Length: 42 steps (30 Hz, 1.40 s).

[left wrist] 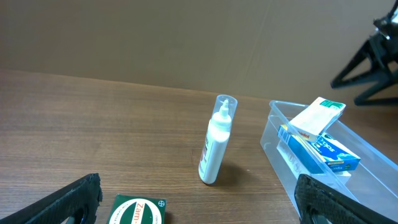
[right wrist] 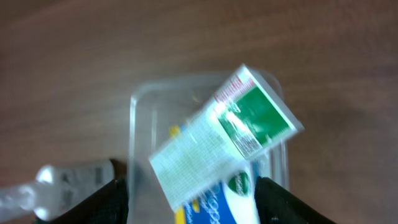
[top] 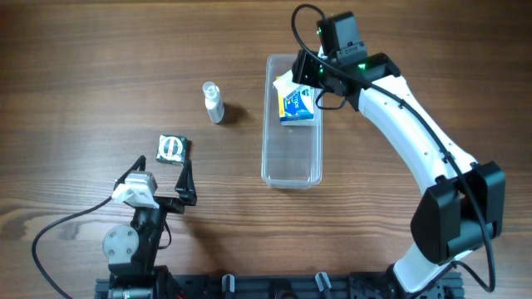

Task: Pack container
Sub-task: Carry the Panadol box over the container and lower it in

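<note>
The clear plastic container [top: 291, 174] lies lengthwise at the table's centre; it also shows in the left wrist view [left wrist: 280, 146] and the right wrist view [right wrist: 134, 124]. A blue box [top: 297, 106] [left wrist: 323, 152] [right wrist: 230, 202] lies in its far end. A white box with a green end [top: 285, 81] [left wrist: 317, 115] [right wrist: 224, 134] rests tilted on the blue box and is blurred in the right wrist view. My right gripper [top: 306, 71] [right wrist: 196, 205] hangs open above these boxes, its fingers apart from them. My left gripper [top: 160, 176] [left wrist: 199, 205] is open and empty just in front of a green box [top: 172, 149] [left wrist: 138, 211].
A white bottle with a clear cap [top: 214, 102] [left wrist: 214, 146] [right wrist: 56, 186] stands upright left of the container. The near half of the container holds nothing. Bare wooden table lies all around.
</note>
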### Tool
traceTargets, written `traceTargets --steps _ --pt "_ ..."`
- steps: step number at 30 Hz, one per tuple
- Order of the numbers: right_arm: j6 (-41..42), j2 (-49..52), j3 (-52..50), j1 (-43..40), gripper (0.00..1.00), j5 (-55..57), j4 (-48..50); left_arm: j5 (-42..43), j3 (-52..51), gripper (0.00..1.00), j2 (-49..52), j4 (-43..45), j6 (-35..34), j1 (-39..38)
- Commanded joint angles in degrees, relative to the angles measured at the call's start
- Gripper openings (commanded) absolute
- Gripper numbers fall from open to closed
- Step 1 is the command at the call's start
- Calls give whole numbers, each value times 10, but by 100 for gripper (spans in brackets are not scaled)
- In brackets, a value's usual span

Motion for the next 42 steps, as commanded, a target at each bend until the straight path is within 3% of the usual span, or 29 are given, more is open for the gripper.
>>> traceTargets --steps 1,8,10,13,21,24,36,42 --pt "19 8 7 1 67 3 49 -3 -3 100 0 -2 4 5" --pt "73 28 7 -4 66 105 89 -3 -3 100 0 -2 4 5" --pt "92 53 7 -15 42 105 99 -3 -3 100 0 -2 4 5" --pt "103 70 7 -23 28 100 119 -3 -3 100 0 -2 4 5" --pt "109 77 7 -26 20 136 143 -3 -3 100 0 -2 4 5" --pt "124 86 7 -26 7 152 132 -3 -3 100 0 -2 4 5" --pt "87 98 7 -26 8 52 116 -3 -3 100 0 -2 4 5" --pt "72 56 7 -26 8 45 70 -3 -3 100 0 -2 4 5"
